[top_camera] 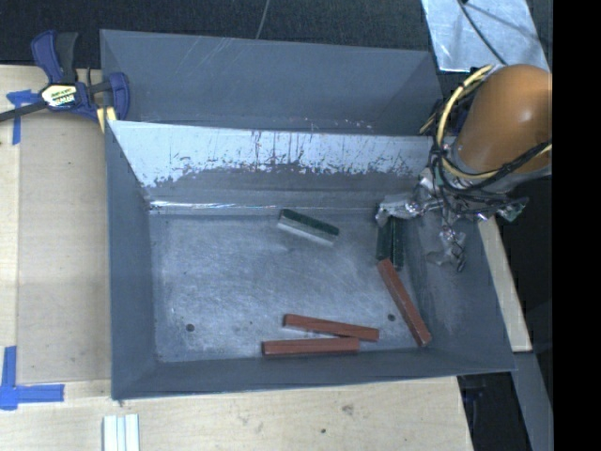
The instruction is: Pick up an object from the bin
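Observation:
My gripper point(391, 248) hangs low at the right side of the bin, close to the right wall. Its tip is at the upper end of something dark green, just above a reddish-brown stick point(406, 303) that lies slanted along the right wall; whether they touch cannot be made out. Left of the gripper, near the back of the floor, lies a small flat block point(308, 225) with a dark green top and a grey side. Nothing can be seen held in the gripper.
Two more reddish-brown sticks lie near the front wall, one slightly slanted point(331, 327) and one level point(311, 347) just below it. The arm with its orange dome and cables reaches in over the right rim. The back wall slopes up steeply.

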`<state>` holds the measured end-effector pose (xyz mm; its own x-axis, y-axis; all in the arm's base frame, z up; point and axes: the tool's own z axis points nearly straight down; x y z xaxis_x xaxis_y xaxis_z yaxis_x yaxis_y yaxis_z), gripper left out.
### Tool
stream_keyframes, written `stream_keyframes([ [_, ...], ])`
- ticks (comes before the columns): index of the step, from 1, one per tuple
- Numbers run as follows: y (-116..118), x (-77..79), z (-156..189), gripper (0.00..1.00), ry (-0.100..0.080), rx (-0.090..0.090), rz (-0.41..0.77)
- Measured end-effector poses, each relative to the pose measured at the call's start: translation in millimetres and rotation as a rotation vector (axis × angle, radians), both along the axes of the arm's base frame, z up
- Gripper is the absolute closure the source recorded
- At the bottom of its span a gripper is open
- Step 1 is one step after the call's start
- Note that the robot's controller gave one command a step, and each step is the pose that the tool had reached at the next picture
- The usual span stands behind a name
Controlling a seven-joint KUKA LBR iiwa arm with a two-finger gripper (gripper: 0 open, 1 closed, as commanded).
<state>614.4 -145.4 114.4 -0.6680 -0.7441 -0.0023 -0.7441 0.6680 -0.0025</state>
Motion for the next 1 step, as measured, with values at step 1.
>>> stream_keyframes([
  [1, 7.6, 16.8, -39.9, 0.0, -0.003, 0.021, 0.035],
])
